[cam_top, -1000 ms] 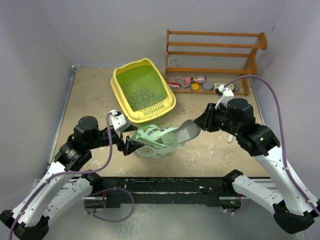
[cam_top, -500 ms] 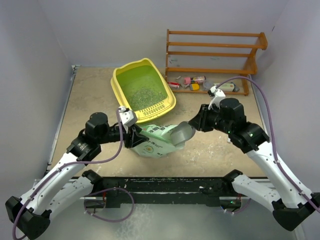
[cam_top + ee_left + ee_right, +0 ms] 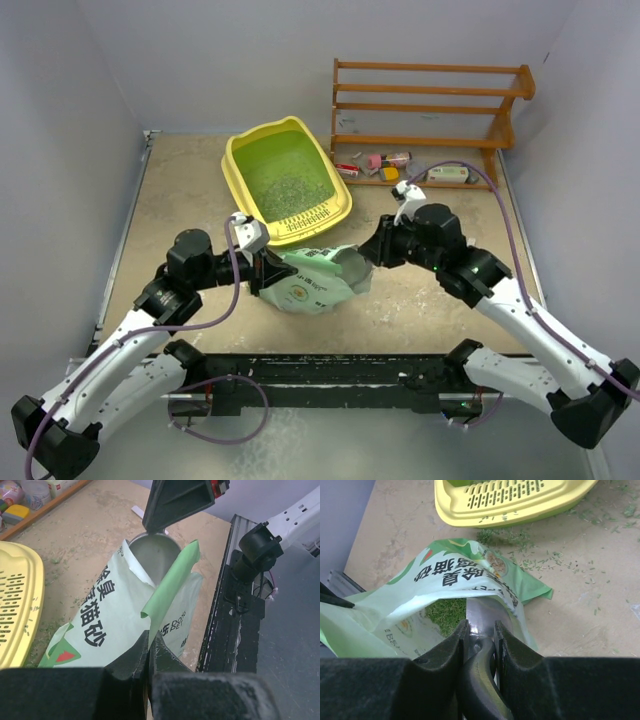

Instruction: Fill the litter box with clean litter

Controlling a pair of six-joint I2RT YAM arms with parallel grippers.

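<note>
I have my left claw clenched on the edge of the soft pale-green plastic bag at frame centre. My right claw grasps the grey metal scoop, whose bowl is inside the bag's mouth beside grey-green litter granules. The yellow plastic litter box, with granules on its green floor, sits just above on the sandy tabletop. A brown wooden rack stands upper right against grey walls.

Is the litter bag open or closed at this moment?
Open. The mouth of the bag gapes; the metal scoop reaches into it, and litter shows inside.
</note>
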